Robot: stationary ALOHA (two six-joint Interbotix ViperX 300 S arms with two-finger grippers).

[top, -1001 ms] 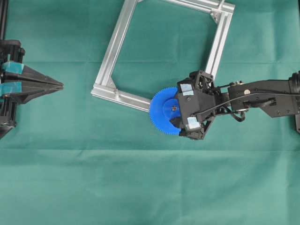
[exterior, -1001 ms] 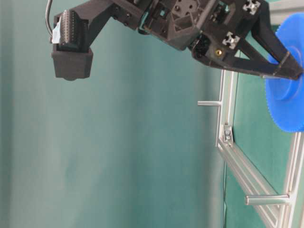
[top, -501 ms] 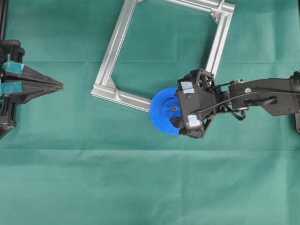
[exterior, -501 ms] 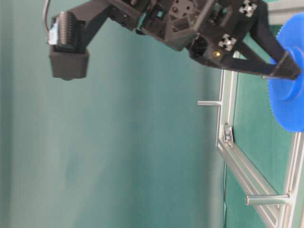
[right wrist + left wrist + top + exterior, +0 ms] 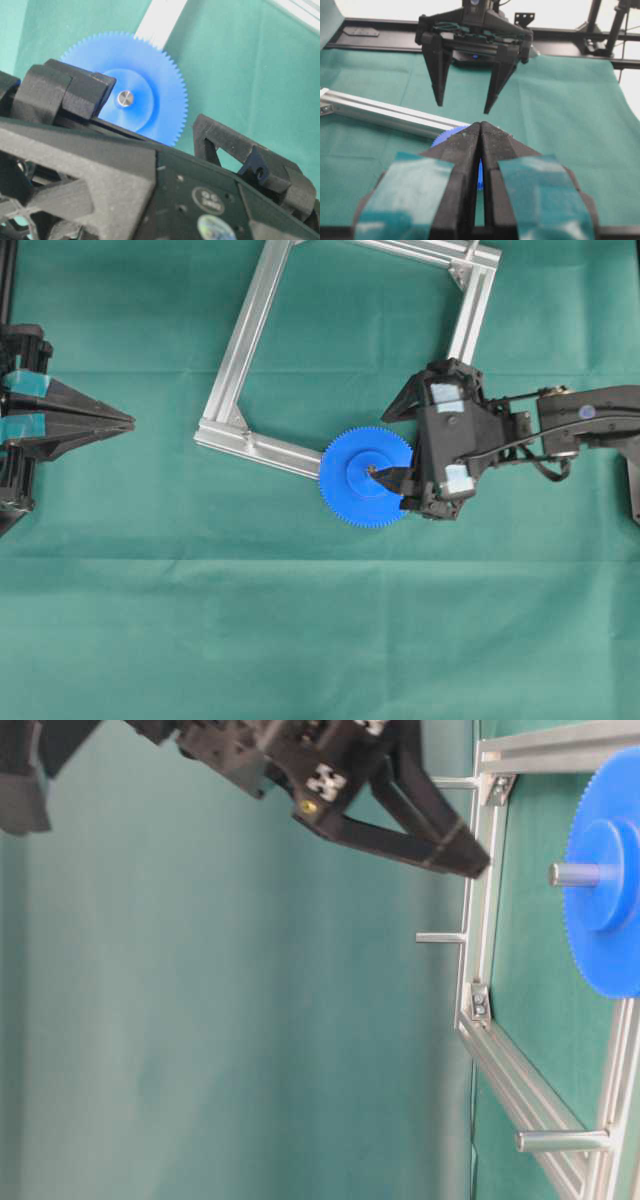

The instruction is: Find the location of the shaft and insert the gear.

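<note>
Now we see the gear (image 5: 365, 478) sitting on the shaft (image 5: 572, 874) at centre frame; our right gripper (image 5: 405, 445), jaws spread and empty, lies just right of it

**A:** What does the gear (image 5: 365, 478) look like, and where is it?

**B:** It is a bright blue plastic disc with fine teeth all round its rim and a raised round hub in the middle. It lies flat, seated near a corner of a silver aluminium frame, covering part of the rail there.

**A:** And the shaft (image 5: 572, 874)?

**B:** A short silvery metal pin. It passes through the gear's centre hole, and its flat round tip pokes out past the hub. From the table-level view it stands straight out from the hub; from the right wrist view only its shiny end face shows.
</note>
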